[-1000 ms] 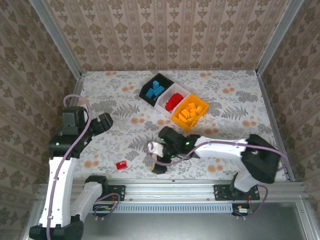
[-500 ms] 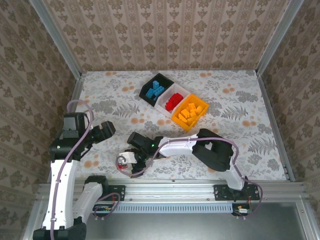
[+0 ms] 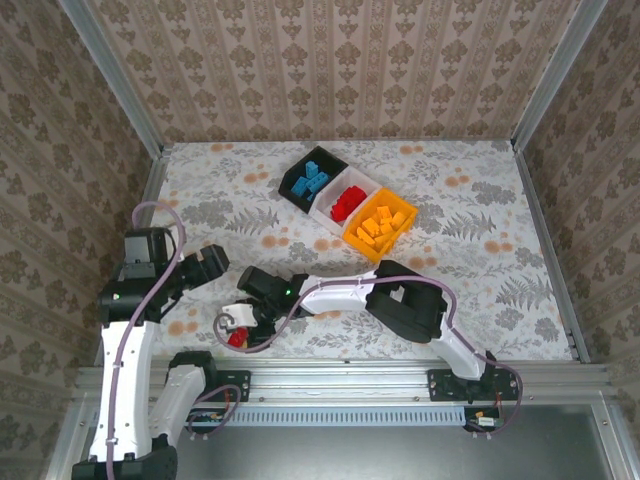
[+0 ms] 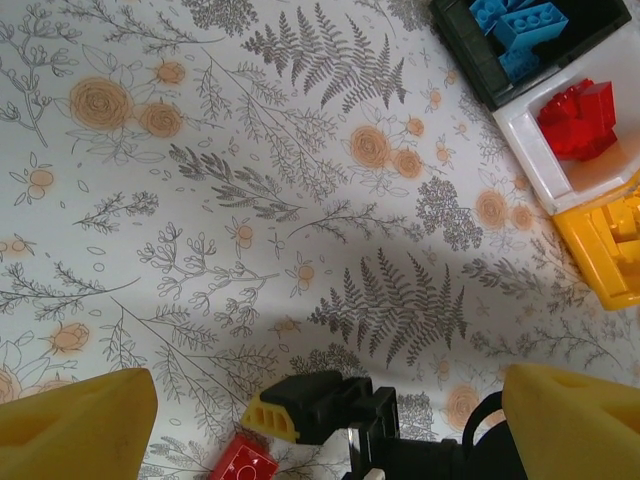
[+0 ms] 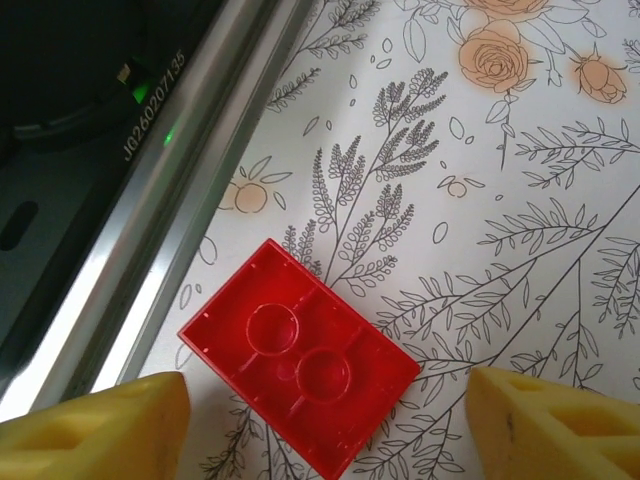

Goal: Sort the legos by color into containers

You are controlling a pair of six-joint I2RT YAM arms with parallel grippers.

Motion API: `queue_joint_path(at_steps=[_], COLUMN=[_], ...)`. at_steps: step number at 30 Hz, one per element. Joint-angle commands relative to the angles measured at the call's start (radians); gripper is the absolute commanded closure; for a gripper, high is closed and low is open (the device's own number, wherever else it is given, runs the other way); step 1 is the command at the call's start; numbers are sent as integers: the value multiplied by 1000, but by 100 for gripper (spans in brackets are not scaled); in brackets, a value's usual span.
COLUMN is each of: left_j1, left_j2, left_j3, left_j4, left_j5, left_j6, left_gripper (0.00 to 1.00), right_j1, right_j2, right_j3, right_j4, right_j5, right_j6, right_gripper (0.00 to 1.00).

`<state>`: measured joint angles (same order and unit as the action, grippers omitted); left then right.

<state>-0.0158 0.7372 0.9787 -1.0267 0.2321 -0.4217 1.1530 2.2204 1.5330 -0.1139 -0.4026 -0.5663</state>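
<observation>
Red plastic two-stud brick (image 5: 300,372): flat on the floral table (image 5: 520,220), beside its near metal rail (image 5: 200,160).
Handling: likely light, rigid, slick; pinch its long side walls.
My right gripper (image 5: 320,428): jaws spread, straddling it.
My left gripper (image 4: 325,425): jaws spread, empty.

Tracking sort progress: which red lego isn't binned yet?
The lone red brick on the table beside the near rail, right under the open right claw. The other red legos sit in the white bin.
</observation>
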Motion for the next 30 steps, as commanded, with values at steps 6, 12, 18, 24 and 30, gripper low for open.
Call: queue_joint_path(at_steps=[6,12,18,24,30], left_j1=[19,29,38,45,48], left_j2=[-13,-19,-24,-25,-27], left_j3=[-17,-28,-32,-35,-33], left_j4=[-22,-29,-39,-37,-36], left_j5=[32,38,39,47,50], left_j6=[24,28,36,38,38], left_gripper=[8,8,8,8,8], right_j1=[8,9,7,-9,-35], right_j2=[73,113,133,121,32], right_j3=[89,153,188,187,72], right_j4=[-24,-47,-82,-106,-36], right_j5=[25,45,25,3,-10], right_j6=[12,23,37,61,104], right_gripper=[21,23,42,68,71])
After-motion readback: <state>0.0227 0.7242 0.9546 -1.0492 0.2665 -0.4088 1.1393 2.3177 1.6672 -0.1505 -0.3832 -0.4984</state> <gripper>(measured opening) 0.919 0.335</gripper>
